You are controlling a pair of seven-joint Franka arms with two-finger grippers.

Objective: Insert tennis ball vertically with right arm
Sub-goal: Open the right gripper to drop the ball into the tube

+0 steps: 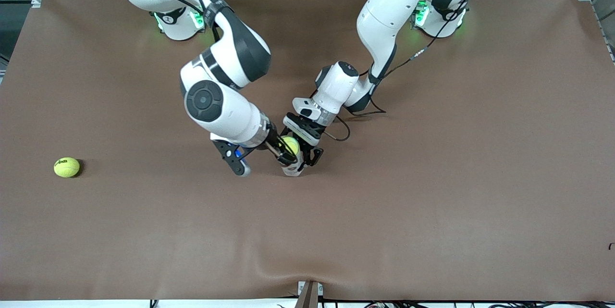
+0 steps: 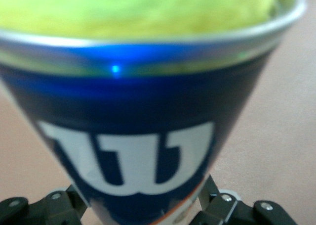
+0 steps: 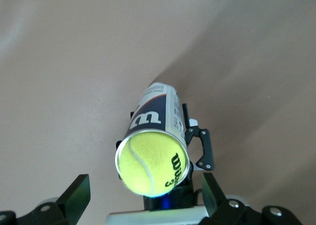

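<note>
Since left end effector (image 1: pixel 307 154) clamps the can (image 3: pixel 155 118) upright on bench (image 1: pixel 432 178) to keep its mouth up, tennis ball (image 3: pixel 152 163) sits in the mouth w/ right end effector (image 3: pixel 143 198) spread wide above, empty.

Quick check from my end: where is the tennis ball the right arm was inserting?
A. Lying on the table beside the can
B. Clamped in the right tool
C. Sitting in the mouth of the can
C: the tennis ball fills the can's open rim, and the right tool stands spread wide of it.
</note>
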